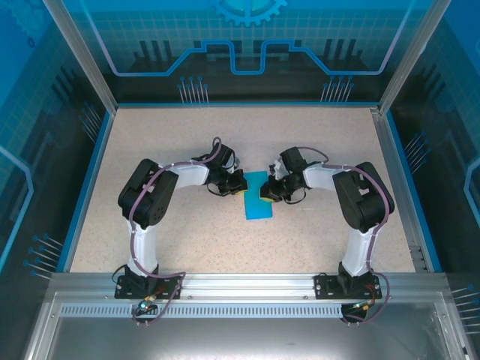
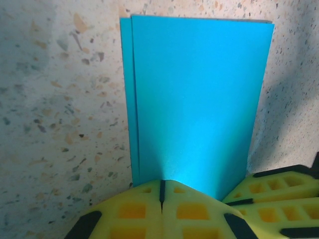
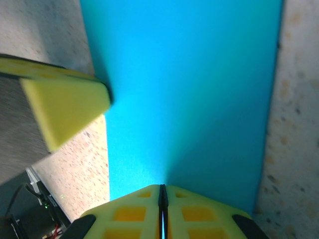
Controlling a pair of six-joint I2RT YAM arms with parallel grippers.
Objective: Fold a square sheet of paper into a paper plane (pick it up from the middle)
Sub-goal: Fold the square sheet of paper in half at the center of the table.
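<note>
Plain, unmarked cyan-blue paper [image 1: 259, 196] against a beige table [image 1: 187, 247] speckled brown and grey. The left gripper [image 2: 162, 191] and right gripper [image 3: 162, 196] are bright yellow with black trim, their square recesses seemingly a deeper orange-yellow. The arms [image 1: 150, 196] are black and white, with purple cables [image 1: 135, 232]. The far wall [image 1: 247, 37] is blue with a pale grid. The near rail [image 1: 247, 283] is silver.

The folded sheet [image 1: 259, 208] is lying flat at the middle of the worktop [image 1: 172, 240], with its long sides running from 12 to 6 o'clock. The left pincer [image 1: 240, 186] is sitting at the sheet's 10 o'clock edge. The right pincer [image 1: 268, 192] is resting on its 2 o'clock side, so the two are facing each other across the sheet's far half. The sheet's upper layer is lying slightly inside the lower one along one edge.
</note>
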